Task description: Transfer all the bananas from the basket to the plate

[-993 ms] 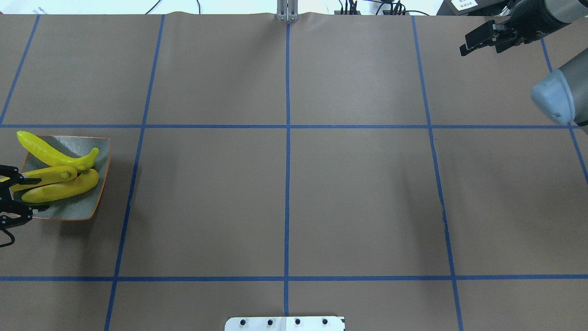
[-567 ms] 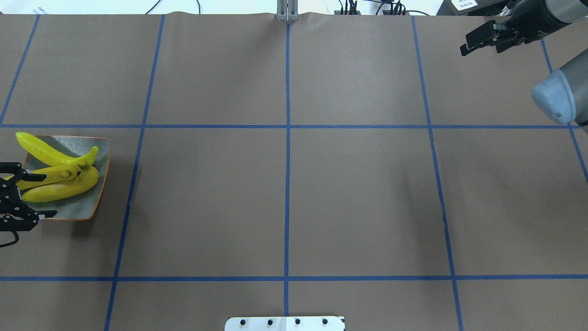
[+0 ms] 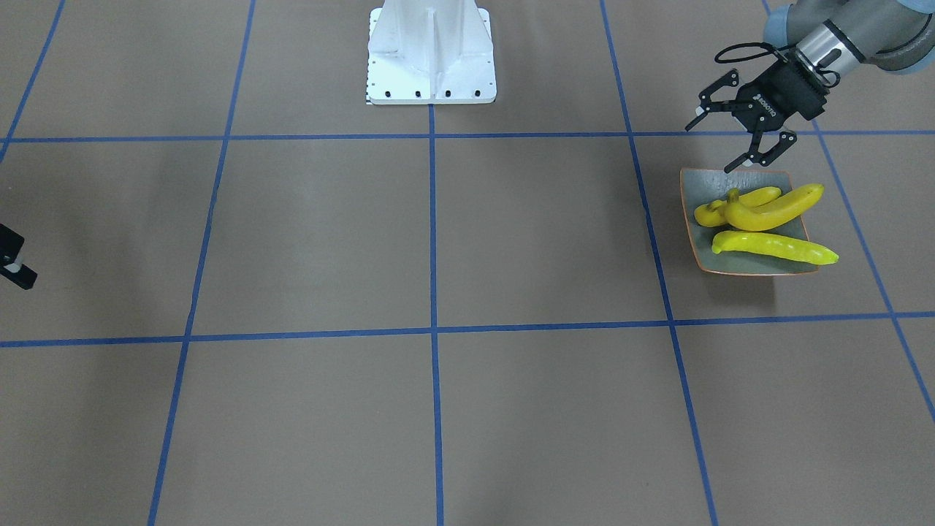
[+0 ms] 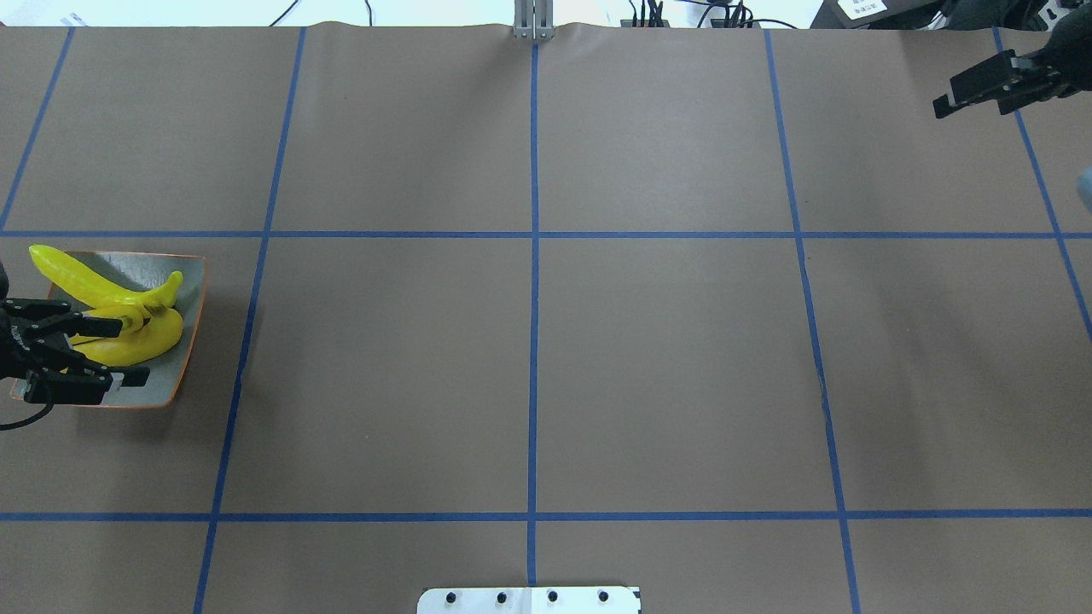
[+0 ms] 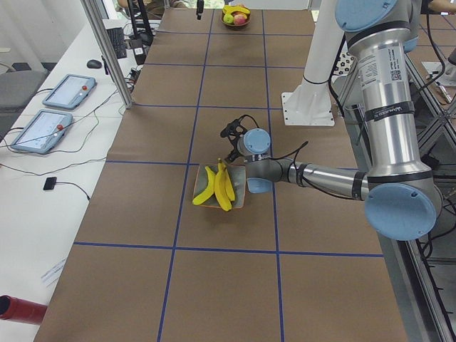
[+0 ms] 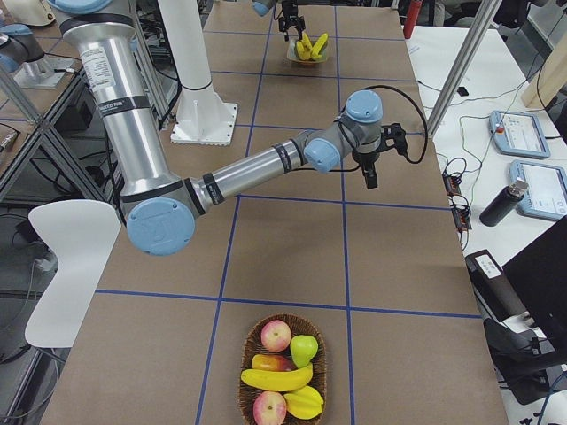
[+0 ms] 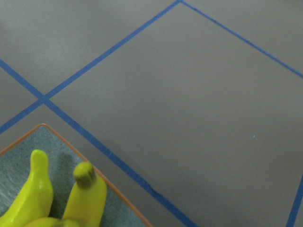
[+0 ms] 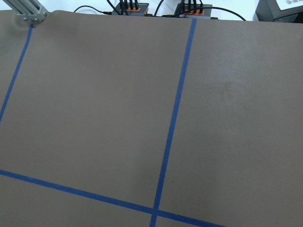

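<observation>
I see my left gripper [image 3: 710,148], fingers spread and empty, with three bananas [image 3: 774,212] on the plate [image 3: 703,183] just beyond its fingertips; the right gripper's [image 4: 945,101] fingers are spread too.

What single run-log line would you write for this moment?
left claw: open, empty, above plate edge | plate: three bananas | basket: one banana visible | right claw: open

Overhead and front cameras face each other across the table [image 4: 665,358]. All four fixed views share the plate [image 3: 745,261].
</observation>
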Controlling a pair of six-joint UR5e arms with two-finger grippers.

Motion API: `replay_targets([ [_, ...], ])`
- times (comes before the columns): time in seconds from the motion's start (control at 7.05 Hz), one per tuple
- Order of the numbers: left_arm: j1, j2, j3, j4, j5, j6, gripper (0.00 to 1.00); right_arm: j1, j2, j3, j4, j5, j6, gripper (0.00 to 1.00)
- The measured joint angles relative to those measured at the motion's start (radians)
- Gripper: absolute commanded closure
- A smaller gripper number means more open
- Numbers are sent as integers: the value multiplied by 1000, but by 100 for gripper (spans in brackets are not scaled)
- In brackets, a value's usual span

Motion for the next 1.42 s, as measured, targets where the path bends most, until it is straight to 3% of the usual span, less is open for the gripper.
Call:
replay_targets([
  [0.43, -59, -42, -53, 141, -6, -110, 0, 130, -236, 18, 0, 0, -348, 0],
  [0.71, -66, -47, -68, 162, -5, -114, 0, 274, -351, -52, -6, 5, -646, 0],
  [1.13, -67, -49, -73, 164, 1, -114, 0, 433, -339, -343, 0, 22, -977, 0],
  [1.42, -67, -49, -74, 164, 4, -114, 0, 455, -295, -540, 78, 33, -1030, 1],
])
